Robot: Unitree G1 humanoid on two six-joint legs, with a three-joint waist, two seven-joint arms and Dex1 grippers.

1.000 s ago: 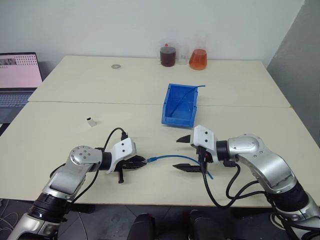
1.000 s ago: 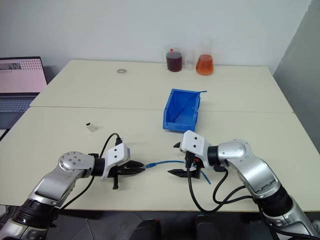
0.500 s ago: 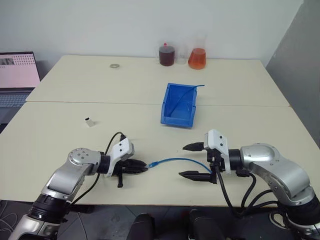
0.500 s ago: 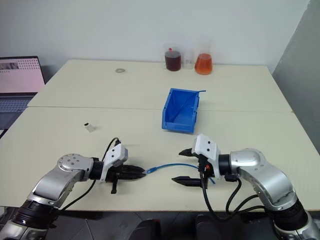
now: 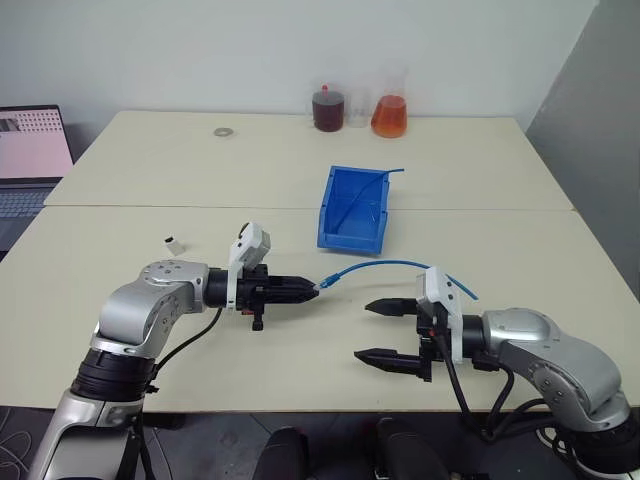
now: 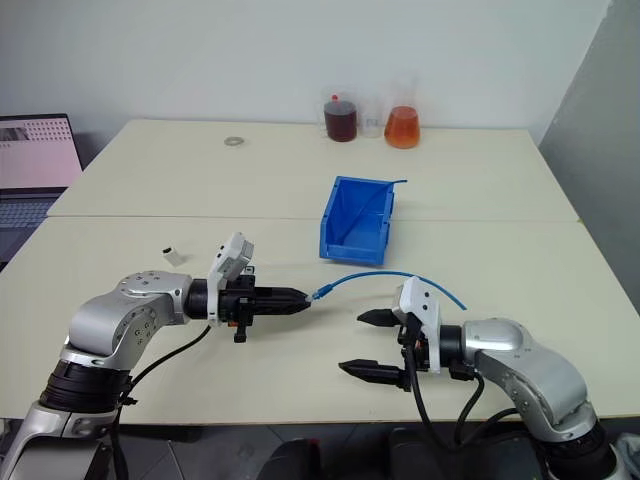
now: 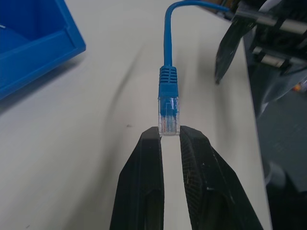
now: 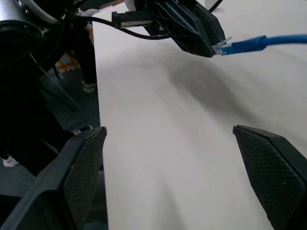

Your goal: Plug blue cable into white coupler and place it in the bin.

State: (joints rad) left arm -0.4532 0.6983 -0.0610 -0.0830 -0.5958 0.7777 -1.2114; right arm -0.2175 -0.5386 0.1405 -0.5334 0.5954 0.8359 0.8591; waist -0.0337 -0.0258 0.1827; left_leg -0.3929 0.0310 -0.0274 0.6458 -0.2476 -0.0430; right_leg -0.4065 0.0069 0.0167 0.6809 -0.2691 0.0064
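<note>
Black fingers of the left tool (image 5: pixel 312 287) pinch the blue cable (image 5: pixel 395 266) by its plug; right tool (image 5: pixel 380 331) gapes empty. White coupler (image 5: pixel 177 243) lies behind, unplugged (bin (image 5: pixel 353 208) beyond, already holding a blue cable).

Two flasks (image 5: pixel 391 112) of liquid, a ring (image 5: pixel 221 131), a laptop (image 5: pixel 30 160).

Left gripper (image 5: pixel 312 287) has risen toward frame centre, lifting the blue cable (image 5: pixel 400 267) off the table (image 5: pixel 150 190) into an arc.
</note>
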